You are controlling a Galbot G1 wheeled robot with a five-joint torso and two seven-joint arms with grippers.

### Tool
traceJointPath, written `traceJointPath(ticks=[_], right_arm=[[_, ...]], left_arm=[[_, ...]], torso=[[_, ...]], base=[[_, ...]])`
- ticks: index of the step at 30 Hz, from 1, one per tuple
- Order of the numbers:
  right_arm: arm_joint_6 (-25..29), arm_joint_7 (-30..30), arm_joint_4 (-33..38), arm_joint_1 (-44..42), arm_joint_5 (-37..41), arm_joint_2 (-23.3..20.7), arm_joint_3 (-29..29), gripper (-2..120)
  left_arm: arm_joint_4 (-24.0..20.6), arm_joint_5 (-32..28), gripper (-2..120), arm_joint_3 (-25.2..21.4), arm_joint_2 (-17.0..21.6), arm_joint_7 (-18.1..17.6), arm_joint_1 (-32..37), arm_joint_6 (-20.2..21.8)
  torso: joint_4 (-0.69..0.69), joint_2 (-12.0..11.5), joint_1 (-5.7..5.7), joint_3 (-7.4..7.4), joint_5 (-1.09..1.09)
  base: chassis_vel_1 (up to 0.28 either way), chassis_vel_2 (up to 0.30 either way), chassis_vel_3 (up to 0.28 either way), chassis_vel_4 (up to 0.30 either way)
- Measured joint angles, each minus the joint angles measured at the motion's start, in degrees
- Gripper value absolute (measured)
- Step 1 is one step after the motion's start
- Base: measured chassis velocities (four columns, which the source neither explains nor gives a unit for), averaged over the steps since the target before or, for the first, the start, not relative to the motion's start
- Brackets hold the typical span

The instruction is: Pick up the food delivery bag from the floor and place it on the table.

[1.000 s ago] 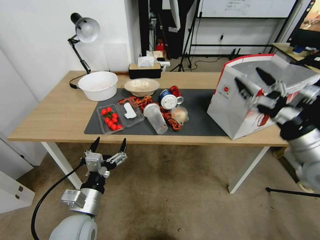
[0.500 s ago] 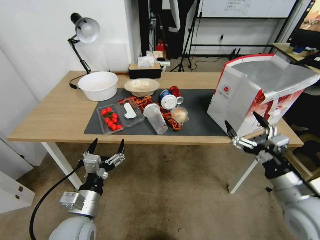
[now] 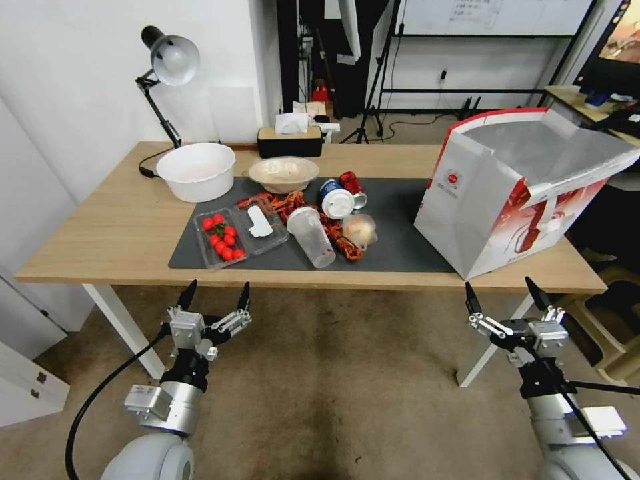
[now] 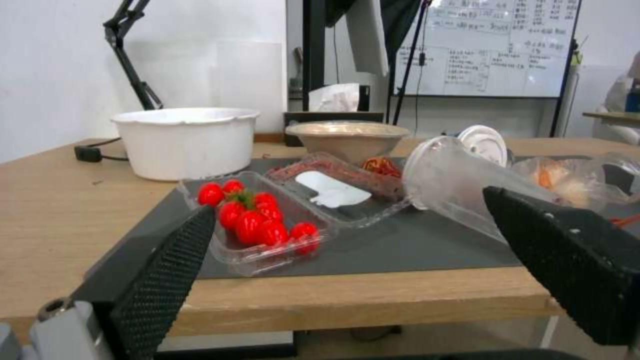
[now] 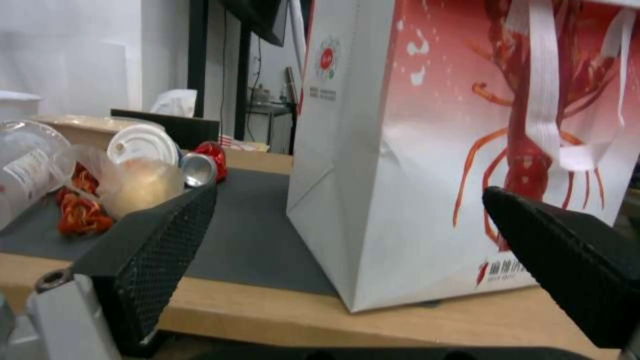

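Below the table edge, both grippers hang spread wide, holding nothing.
Your right gripper (image 3: 507, 298) and left gripper (image 3: 215, 295) sit over the floor (image 3: 347, 393); beyond them the food delivery bag (image 3: 507, 193) stands on the table (image 3: 100, 233), at its front right edge. Risk: raise that right arm carelessly and you'd likely tip it off.

A plain white wall (image 3: 73, 100) is running behind the left side of the scene, with a black-armed desk lamp (image 3: 167, 63) leaning out in front of it. Farther back, a whiteboard (image 3: 493, 17) is standing on a black frame, dark tripod legs (image 3: 363, 130) are spreading beside it, and a cluttered desk (image 3: 587, 100) is sitting far right under even indoor light
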Motion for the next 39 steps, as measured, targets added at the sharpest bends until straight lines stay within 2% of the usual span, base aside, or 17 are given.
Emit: traceJointPath(ticks=[12,39], right_arm=[[-1.0,3.1,-2.1,1.1,-2.0,1.9,-3.4,100],[-2.5,5.7,-0.3,0.6,-3.2,3.8,-4.5,100]], left_arm=[[0.9,-0.1,100,-0.1,0.2,0.0,-0.2,-0.9],[1.4,-0.1,100,0.0,0.4,0.2,-0.2,-1.3]], torso=[[0.01,0.0,0.01,0.0,0.0],[0.0,0.0,0.01,0.0,0.01]], base=[[0.0,0.0,0.0,0.0],[0.0,0.0,0.0,0.0]])
